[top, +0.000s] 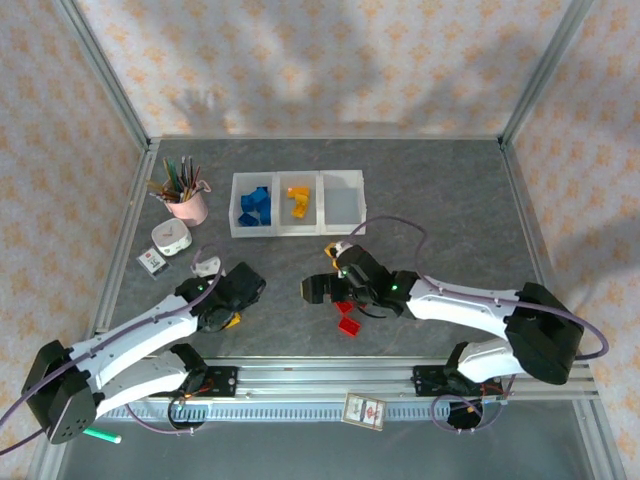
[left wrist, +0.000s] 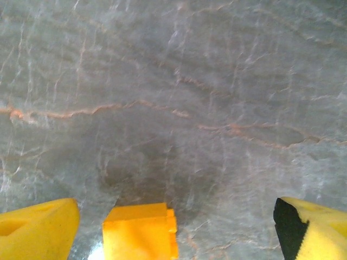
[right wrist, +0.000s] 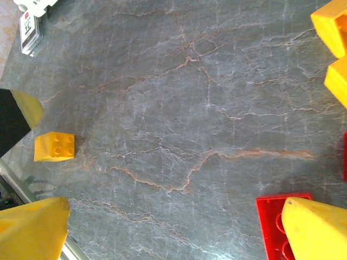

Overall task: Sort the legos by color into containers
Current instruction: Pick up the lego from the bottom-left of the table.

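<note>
Unclenched and empty, the left gripper [left wrist: 173, 225] straddles a small yellow-orange studded plastic brick [left wrist: 140, 233], while the equally spread right gripper [right wrist: 173, 227] hovers over a red studded plastic brick [right wrist: 272, 219], both seemingly poised to pick.

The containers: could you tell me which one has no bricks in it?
The rightmost bin; the middle bin holds yellow-orange bricks, the leftmost bin blue bricks.
</note>
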You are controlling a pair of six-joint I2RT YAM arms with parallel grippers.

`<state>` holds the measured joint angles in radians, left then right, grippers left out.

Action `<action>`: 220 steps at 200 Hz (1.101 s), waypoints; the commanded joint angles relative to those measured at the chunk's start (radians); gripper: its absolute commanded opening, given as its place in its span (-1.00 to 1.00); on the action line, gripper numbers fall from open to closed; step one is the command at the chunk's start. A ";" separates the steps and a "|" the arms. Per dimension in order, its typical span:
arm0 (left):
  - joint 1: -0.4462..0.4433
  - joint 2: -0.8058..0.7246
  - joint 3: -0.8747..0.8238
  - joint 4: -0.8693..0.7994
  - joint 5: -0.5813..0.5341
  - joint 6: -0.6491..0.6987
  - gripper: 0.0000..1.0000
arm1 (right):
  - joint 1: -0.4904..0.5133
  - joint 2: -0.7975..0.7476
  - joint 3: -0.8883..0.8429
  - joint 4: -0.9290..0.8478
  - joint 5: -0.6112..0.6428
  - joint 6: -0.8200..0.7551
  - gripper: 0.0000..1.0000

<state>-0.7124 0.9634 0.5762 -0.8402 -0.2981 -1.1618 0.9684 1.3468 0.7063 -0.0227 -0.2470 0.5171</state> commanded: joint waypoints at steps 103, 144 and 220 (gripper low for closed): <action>-0.029 0.081 -0.145 0.171 0.054 -0.032 0.46 | 0.013 0.053 -0.009 0.051 0.031 0.041 0.99; -0.030 0.085 -0.154 0.181 0.048 -0.022 0.14 | 0.013 0.055 -0.008 0.063 0.026 0.050 0.99; -0.032 0.012 -0.079 0.197 0.036 0.037 -0.25 | 0.007 -0.027 0.025 0.012 0.084 0.062 1.00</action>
<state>-0.7334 0.9977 0.4343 -0.6640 -0.2398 -1.1732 0.9756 1.3815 0.7063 0.0193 -0.2302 0.5690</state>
